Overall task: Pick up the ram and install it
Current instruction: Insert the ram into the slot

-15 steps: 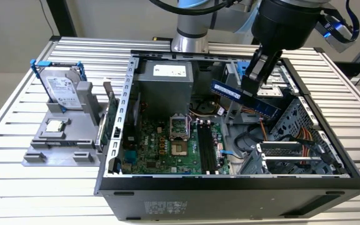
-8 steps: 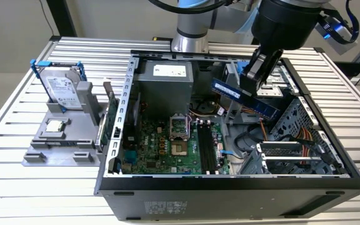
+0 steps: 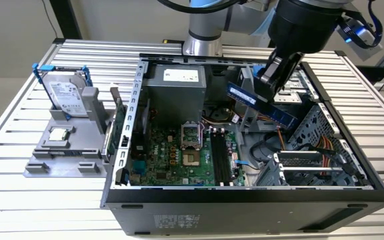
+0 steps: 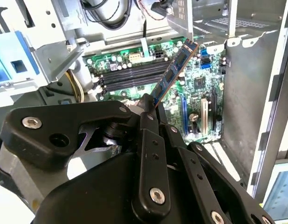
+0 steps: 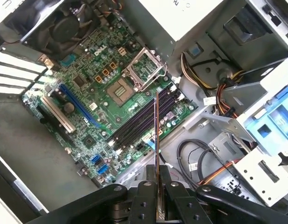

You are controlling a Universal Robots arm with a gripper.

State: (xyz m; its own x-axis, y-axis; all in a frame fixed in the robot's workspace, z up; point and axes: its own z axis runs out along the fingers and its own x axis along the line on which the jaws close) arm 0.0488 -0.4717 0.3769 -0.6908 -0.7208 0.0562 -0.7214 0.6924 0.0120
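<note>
Pinching the ram [image 3: 273,111] with the gripper [image 3: 265,82], fingers pressed onto its two faces partway along the stick. Held in the air over the open computer case [image 3: 245,200], toward the exterior view's right, tilted with the lower end toward the near right. Hanging clear of the motherboard [image 3: 178,150] and apart from the black memory slots [image 3: 220,157] lying right of the CPU socket [image 3: 190,135]. In the second wrist view, slanting out from the gripper [image 4: 148,106] as a blue ram [image 4: 174,72] with dark chips over the green board. In the first wrist view, showing edge-on as a thin ram [image 5: 156,135] rising from the gripper [image 5: 157,179], crossing the memory slots [image 5: 144,121] in the picture. At the exterior view's left, hard drive [image 3: 68,97] standing upright in a grey stand [image 3: 62,150] on the slatted table [image 3: 18,200], well apart from the case.
</note>
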